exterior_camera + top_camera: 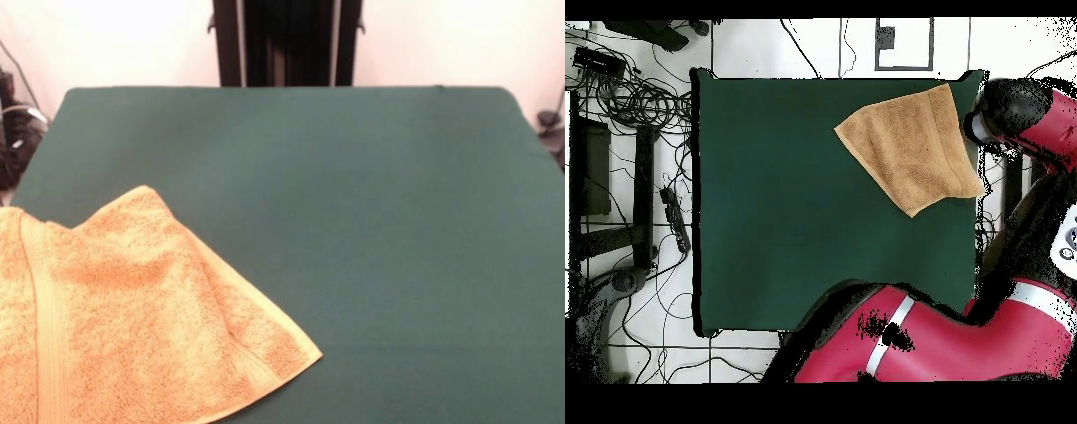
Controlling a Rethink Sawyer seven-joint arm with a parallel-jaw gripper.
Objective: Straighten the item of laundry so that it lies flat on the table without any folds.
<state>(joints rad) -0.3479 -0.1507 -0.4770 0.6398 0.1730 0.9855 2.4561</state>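
Towel: orange-tan terry cloth, lying on the green table. In the front view it sits at the lower-left corner of the picture, running off the left and bottom edges. One woven band runs down its left part; a second band follows the edge that ends in the pointed corner at lower right. A soft ridge crosses the cloth near its upper edge, and a crease runs down toward the pointed corner, so the cloth is not fully flat. Whether a layer is doubled under there I cannot tell.

Overhead, the towel lies turned at an angle in the table's corner at the upper right of that picture. Its right-hand tip reaches the table edge and appears to pass slightly over it. The rest of the table is bare green cloth.

My arm: the red and black links sweep along the bottom of the overhead picture and rise up its right side, off the table. The arm's upper end sits just beside the towel's right edge, outside the table border. I cannot make out my gripper in either view, so its state cannot be told.

Surroundings: cables lie tangled on the floor at the left of the overhead view.
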